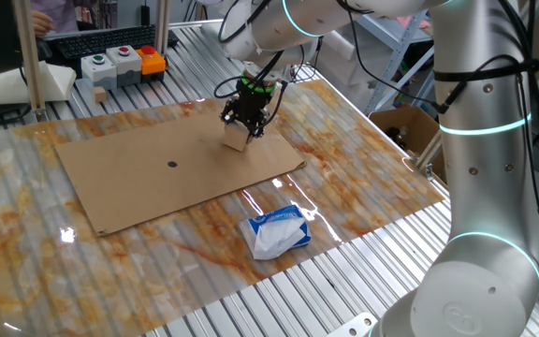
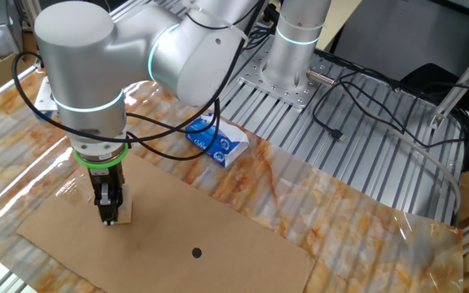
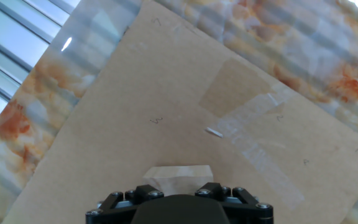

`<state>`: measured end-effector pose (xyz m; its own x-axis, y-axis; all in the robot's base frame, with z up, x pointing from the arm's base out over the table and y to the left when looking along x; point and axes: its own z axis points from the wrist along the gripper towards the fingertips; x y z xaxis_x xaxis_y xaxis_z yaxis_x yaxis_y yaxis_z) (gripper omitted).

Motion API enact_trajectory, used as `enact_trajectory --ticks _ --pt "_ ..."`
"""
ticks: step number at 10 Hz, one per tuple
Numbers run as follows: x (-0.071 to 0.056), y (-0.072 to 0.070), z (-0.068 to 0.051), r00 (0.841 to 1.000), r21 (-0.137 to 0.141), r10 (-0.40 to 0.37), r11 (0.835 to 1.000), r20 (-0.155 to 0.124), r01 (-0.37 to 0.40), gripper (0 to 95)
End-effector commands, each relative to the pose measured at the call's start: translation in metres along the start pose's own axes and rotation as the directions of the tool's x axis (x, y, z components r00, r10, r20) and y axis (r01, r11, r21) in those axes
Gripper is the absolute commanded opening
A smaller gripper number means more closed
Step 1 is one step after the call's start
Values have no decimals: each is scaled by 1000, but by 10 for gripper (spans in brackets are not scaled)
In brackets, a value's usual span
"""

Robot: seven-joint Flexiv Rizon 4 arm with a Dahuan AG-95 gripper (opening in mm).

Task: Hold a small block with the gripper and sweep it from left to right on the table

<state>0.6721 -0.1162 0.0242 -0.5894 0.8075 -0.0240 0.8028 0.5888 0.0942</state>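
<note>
The small block (image 1: 236, 139) is a pale tan wooden cube held between the black fingers of my gripper (image 1: 243, 118). It rests on the brown cardboard sheet (image 1: 157, 168) near the sheet's far right part. In the other fixed view the gripper (image 2: 108, 213) with its green ring stands upright with the block (image 2: 119, 214) at its tip on the cardboard. In the hand view the block (image 3: 178, 177) shows just beyond the gripper (image 3: 179, 190). The cardboard lies on the marbled table (image 1: 26, 243).
A white-and-blue tissue pack (image 1: 277, 230) lies on the table in front of the cardboard, also in the other fixed view (image 2: 216, 140). A button box (image 1: 120, 64) and a keyboard sit at the far edge. A cardboard box (image 1: 402, 125) stands to the right. Cables (image 2: 365, 122) run over the slats.
</note>
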Motion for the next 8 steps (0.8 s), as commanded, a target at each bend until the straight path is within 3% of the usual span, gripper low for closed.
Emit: enact_trajectory --ticks 1,5,6,8 --pt "0 0 0 1000 3 -6 1000 4 6 0" --pt "0 0 0 999 2 -40 999 5 40 0" --pt "0 0 0 986 -15 -167 986 -18 167 0" --pt "0 0 0 968 -37 -251 968 -32 249 0"
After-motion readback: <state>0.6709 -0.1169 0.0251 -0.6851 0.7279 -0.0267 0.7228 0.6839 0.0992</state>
